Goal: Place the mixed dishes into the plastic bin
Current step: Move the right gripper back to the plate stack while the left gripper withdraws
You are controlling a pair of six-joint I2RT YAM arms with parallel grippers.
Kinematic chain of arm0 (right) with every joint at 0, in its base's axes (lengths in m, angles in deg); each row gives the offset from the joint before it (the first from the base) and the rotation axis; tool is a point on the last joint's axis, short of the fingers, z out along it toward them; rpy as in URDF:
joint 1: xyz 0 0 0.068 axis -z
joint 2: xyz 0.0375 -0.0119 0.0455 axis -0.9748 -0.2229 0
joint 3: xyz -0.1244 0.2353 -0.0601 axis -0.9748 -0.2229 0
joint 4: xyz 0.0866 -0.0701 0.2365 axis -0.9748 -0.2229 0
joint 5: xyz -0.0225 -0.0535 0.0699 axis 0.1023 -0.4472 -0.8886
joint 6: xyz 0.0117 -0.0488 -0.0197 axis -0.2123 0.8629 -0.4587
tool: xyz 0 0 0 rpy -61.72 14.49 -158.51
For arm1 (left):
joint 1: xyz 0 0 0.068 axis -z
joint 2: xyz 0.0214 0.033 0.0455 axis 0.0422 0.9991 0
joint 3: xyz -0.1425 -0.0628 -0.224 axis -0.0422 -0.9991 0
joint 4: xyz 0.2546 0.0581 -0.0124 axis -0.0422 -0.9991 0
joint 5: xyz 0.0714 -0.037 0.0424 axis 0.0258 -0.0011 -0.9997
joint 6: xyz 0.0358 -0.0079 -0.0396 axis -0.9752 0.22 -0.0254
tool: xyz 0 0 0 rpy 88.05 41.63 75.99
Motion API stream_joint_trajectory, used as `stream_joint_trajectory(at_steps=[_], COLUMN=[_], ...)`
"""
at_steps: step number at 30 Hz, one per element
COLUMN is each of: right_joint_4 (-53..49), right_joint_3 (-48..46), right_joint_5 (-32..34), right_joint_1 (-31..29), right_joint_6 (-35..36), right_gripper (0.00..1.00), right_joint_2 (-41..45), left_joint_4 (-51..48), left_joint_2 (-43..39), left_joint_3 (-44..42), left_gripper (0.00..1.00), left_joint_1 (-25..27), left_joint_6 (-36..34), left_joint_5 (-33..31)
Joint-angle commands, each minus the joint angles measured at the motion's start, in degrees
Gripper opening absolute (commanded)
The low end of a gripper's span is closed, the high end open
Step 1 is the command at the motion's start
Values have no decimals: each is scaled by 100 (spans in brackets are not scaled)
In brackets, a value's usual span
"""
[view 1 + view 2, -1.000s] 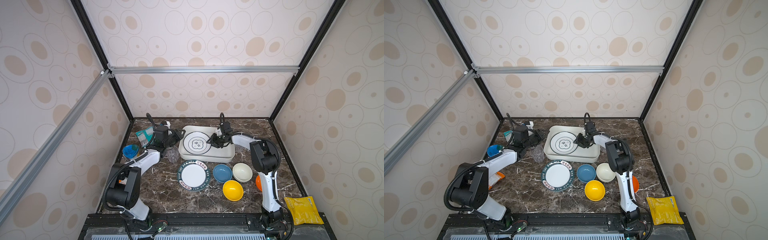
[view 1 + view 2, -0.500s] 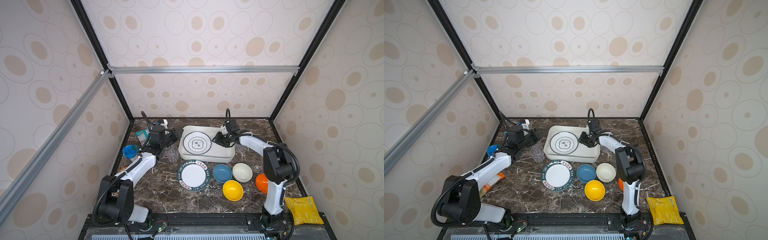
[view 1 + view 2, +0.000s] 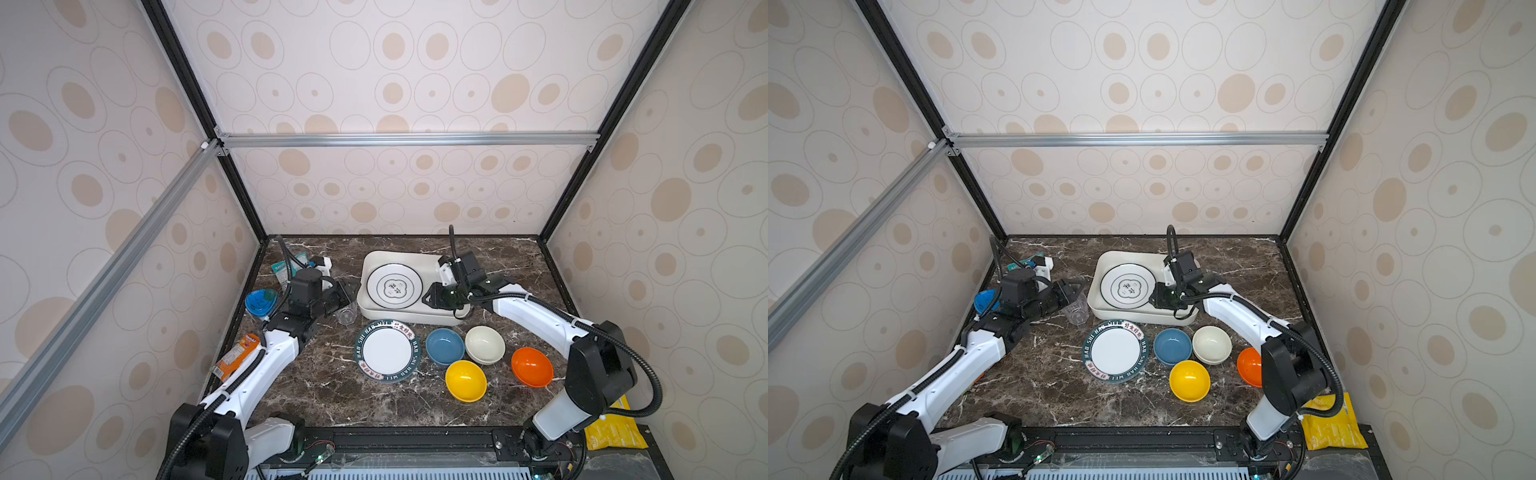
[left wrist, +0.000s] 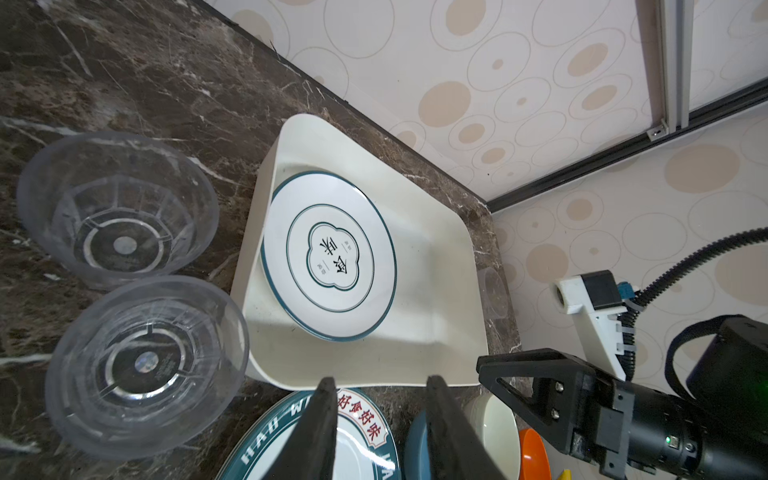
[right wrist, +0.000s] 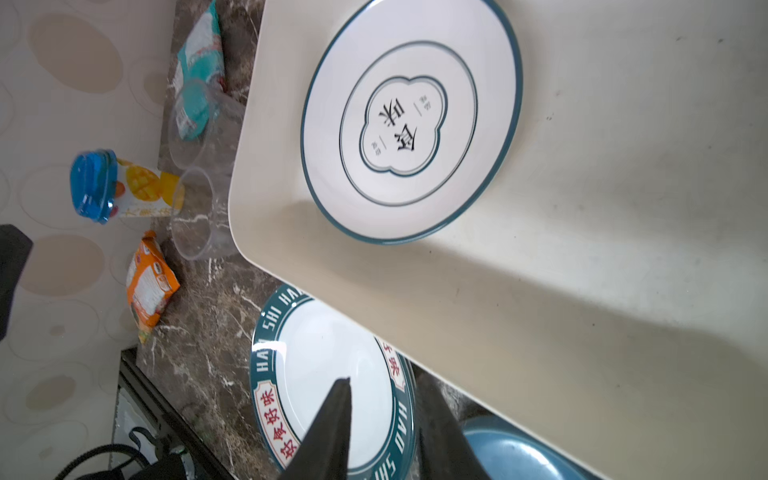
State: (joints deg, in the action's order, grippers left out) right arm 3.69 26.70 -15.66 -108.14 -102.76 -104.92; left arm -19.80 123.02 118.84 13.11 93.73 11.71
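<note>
Left end effector [image 3: 348, 290] near clear cups [image 4: 145, 365]; right end effector [image 3: 432, 297] over plastic bin [image 3: 399, 257].

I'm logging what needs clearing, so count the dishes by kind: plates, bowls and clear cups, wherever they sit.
Plates: 2
Bowls: 4
Cups: 2, perhaps a faint third beside the bin
Total: 8 for sure
</note>
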Motion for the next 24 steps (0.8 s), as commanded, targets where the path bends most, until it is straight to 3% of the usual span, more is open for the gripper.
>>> stream_joint_trajectory(at_steps=[1,6,13,18,24], right_joint_4=[-397,-576,-577,-543,-656], right_joint_3=[-187,-449,-490,-483,-397], right_joint_5=[390,636,871,894,929], right_joint_1=[-316,-615,-912,-1024,-1102], right_joint_6=[262,315,292,265,352], right_gripper=[30,31,33,36,41], right_joint_2=[282,324,149,76,-83], left_joint_4=[-693,-1230,-801,-835,-723], left_joint_2=[-256,-555,-653,-643,-629], left_joint_3=[-184,-571,-1308,-1495,-1726], left_gripper=[35,35,41,48,50], left_joint_1=[72,294,398,441,454], left_joint_6=[-368,-396,-59,-87,4], left_joint_5=[7,-205,-35,-168,-189])
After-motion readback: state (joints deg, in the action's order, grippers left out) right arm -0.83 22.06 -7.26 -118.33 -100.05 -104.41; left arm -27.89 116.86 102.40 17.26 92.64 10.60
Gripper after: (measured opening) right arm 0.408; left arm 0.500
